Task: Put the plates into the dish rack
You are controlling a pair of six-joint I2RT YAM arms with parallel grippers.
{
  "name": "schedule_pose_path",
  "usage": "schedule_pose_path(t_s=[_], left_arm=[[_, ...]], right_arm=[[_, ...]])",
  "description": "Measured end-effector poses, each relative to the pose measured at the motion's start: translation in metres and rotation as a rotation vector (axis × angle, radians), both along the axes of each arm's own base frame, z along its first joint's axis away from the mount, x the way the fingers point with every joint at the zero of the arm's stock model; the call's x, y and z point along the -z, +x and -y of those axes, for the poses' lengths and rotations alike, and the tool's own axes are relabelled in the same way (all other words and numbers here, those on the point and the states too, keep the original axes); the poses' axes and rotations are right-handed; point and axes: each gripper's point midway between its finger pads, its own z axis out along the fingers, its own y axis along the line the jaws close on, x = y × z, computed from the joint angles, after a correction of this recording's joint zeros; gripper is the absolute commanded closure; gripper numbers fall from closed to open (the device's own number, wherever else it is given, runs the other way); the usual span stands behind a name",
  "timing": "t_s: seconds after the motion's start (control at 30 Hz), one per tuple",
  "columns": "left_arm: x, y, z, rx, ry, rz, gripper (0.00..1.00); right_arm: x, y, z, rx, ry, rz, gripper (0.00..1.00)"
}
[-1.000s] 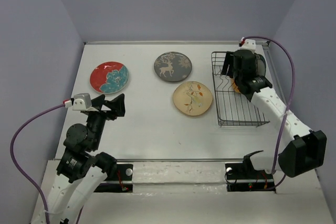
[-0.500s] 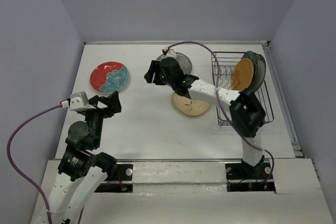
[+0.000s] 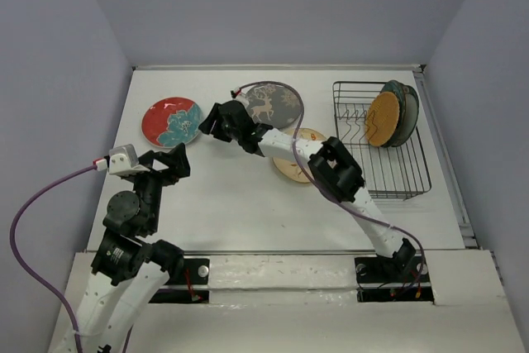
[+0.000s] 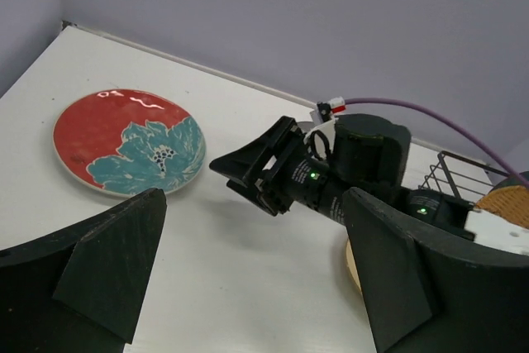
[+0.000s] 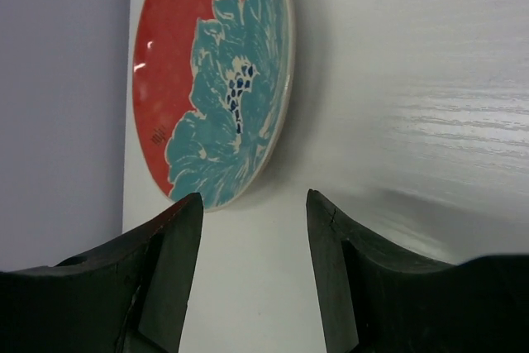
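orange plate and others stand in the dish rack. you have yet to load red plate, grey plate and cream plate. right gripper is half open and empty, near the red plate. left gripper is wide and empty.

White tabletop boxed in by plain lavender-grey walls.
The tabletop was matte white with a faint streaked grain, evenly lit and carrying only soft shadows. The back wall, left wall and right wall rose from its edges, bare and uniformly coloured.
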Motion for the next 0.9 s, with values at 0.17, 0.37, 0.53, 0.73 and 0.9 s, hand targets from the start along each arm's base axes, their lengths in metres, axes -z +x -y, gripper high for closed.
schedule_pose_path(t_s=[0.17, 0.37, 0.53, 0.73, 0.9], left_arm=[[0.000, 0.000, 0.001, 0.005, 0.000, 0.001, 0.01], [0.000, 0.000, 0.002, 0.010, 0.000, 0.001, 0.01], [0.000, 0.000, 0.002, 0.013, 0.001, 0.001, 0.01], [0.000, 0.000, 0.003, 0.019, 0.002, 0.001, 0.01], [0.000, 0.000, 0.005, 0.025, 0.002, 0.001, 0.01]], right_arm=[[0.042, 0.011, -0.020, 0.004, 0.037, -0.062, 0.43], [0.055, 0.022, -0.048, 0.006, 0.168, -0.105, 0.67], [0.064, 0.024, -0.057, 0.036, 0.266, -0.178, 0.90], [0.069, 0.019, -0.046, 0.060, 0.294, -0.214, 0.91], [0.066, -0.012, -0.002, 0.078, 0.192, -0.229, 0.91]])
